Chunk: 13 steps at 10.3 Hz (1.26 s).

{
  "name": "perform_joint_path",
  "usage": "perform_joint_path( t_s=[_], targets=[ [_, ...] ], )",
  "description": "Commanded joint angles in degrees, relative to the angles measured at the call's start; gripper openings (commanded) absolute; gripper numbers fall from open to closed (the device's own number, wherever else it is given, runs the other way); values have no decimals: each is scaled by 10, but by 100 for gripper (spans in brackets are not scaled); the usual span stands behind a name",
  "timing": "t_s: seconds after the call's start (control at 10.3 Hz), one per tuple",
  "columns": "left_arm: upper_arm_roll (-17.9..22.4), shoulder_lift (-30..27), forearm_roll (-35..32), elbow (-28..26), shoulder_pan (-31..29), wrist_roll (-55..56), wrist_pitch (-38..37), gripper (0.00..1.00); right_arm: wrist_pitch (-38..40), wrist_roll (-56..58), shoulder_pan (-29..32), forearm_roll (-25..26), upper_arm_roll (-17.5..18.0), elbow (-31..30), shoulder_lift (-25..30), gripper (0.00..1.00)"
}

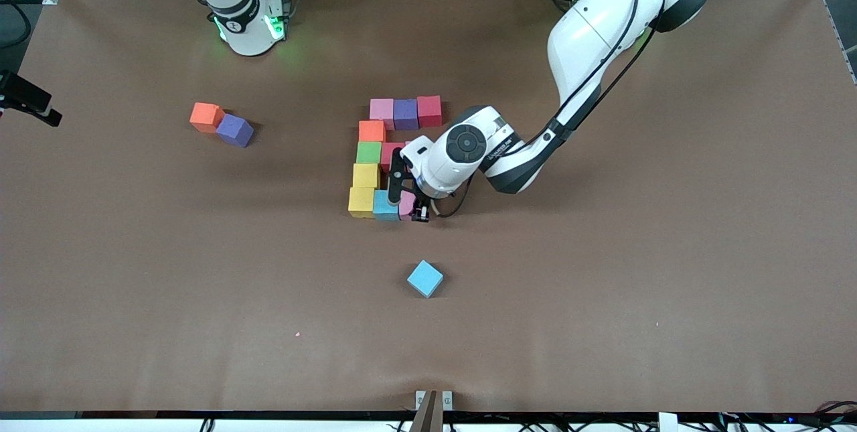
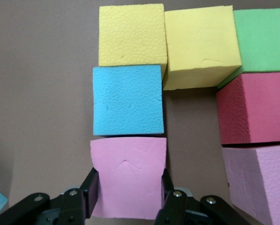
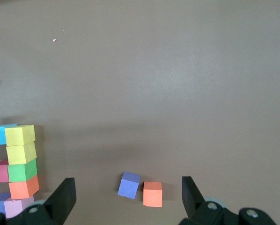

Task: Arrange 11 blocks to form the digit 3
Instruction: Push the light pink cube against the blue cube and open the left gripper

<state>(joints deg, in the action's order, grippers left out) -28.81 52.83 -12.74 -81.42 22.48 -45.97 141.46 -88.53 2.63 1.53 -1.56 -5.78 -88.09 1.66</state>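
A brown paper-covered table (image 1: 602, 298) fills the scene, with cabling and frame rails along the robots' edge.

Take the green block (image 1: 368, 152) as the landmark. It sits in a column: an orange block (image 1: 371, 130) touches its robot-facing side, and two yellow blocks (image 1: 365, 175) (image 1: 361, 202) continue from it toward the front camera. A row of pink (image 1: 381, 109), purple (image 1: 406, 114) and red (image 1: 429, 110) blocks runs from above the orange one toward the left arm's end. A second red block (image 1: 390, 153) touches the green block on that same side, with what looks like another pink block next to it in the left wrist view, mostly hidden under the arm in the front view. Beside the nearer yellow block lies a sky-blue block (image 1: 384, 205).

The left gripper (image 1: 406, 206) has its fingers clamped on a pink block (image 2: 128, 176), set down against the sky-blue one and completing the bottom row. By my count that makes eleven, so the figure seems nearly finished, with only the release remaining.

Three blocks lie loose: an orange block (image 1: 205, 117) touching a purple block (image 1: 235, 130), well off from the green block toward the right arm's end, and a sky-blue block (image 1: 425, 278) nearer the front camera.

The right gripper (image 3: 128, 197) waits high over the table, fingers spread wide and empty.
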Motion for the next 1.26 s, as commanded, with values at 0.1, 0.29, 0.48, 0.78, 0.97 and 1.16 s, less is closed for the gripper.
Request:
perform_joint_path(
  t_s=[0.1,0.29,0.48,0.78,0.97,1.16],
  targets=[
    [8,-14,10,-15,5,9,1,33,-1,4,10,0,7,2,-1,100],
    [8,-14,10,-15,4,9,1,41,-1,4,11,0,7,2,-1,100],
    [9,-14,10,-15,4,7,1,44,-1,4,10,0,7,3,-1,100],
    [10,-14,10,-14,5,7,2,54,-1,4,11,0,7,2,-1,100],
    [10,-14,-19,-14,4,9,2,68,-1,4,11,0,7,2,-1,100],
    [10,-13,-25,-14,3,11,2,75,-1,4,10,0,7,2,-1,100]
  ],
)
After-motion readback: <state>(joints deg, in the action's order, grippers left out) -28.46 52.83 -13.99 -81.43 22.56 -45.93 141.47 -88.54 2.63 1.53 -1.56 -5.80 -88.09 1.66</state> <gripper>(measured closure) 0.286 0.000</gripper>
